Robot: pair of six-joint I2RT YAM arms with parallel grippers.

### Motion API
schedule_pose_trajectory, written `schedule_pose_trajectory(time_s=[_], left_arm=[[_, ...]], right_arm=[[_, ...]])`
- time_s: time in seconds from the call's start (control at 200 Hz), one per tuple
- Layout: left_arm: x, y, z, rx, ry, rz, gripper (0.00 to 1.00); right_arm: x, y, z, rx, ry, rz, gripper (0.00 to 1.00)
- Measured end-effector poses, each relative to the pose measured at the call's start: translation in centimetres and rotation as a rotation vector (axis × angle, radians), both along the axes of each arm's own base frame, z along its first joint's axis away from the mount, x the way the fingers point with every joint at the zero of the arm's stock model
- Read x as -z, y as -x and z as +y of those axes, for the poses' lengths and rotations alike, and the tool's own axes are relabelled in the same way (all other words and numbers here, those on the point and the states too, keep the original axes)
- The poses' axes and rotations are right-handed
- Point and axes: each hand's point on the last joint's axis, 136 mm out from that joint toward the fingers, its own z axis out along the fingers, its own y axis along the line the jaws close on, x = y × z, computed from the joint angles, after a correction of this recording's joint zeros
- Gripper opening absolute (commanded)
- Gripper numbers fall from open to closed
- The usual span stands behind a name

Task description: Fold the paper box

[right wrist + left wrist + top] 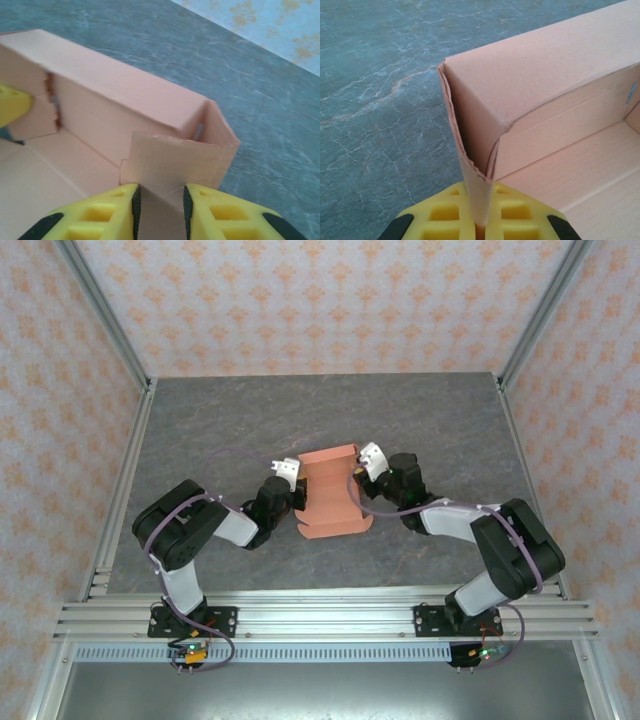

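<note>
The salmon-orange paper box (330,495) lies half-formed at the table's middle, with its walls raised and its inside open upward. My left gripper (290,472) is at the box's far left corner. In the left wrist view its yellow fingers (445,215) are shut on a thin flap of the box (545,75) that stands edge-on between them. My right gripper (368,458) is at the far right corner. In the right wrist view its fingers are part open at the doubled end wall of the box (125,95), and the cardboard is not yet gripped.
The grey marbled table (220,420) has free room all round the box. Aluminium rails (330,615) run along the near edge, and upright posts and patterned walls close in the sides and back.
</note>
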Motion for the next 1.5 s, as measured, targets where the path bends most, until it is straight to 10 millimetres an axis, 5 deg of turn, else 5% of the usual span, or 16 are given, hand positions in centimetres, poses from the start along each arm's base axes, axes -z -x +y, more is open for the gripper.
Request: schedule_pose_trajectory(time_s=[0.445,0.816,1.502], left_arm=[[0.0,0.1,0.1,-0.003,-0.005,0.004,0.00],[-0.2,-0.2,-0.2,-0.002,-0.005,0.024,0.00],[-0.6,0.9,-1.9,0.024,0.045,0.055,0.00]], right_arm=[[0.3,-1.2,0.0,-0.065,-0.012,0.009,0.28],[1.0,1.2,4.5,-0.290,-0.066,0.002,0.32],[1.0,-3.9,1.6,0.170,-0.099,-0.185,0.00]])
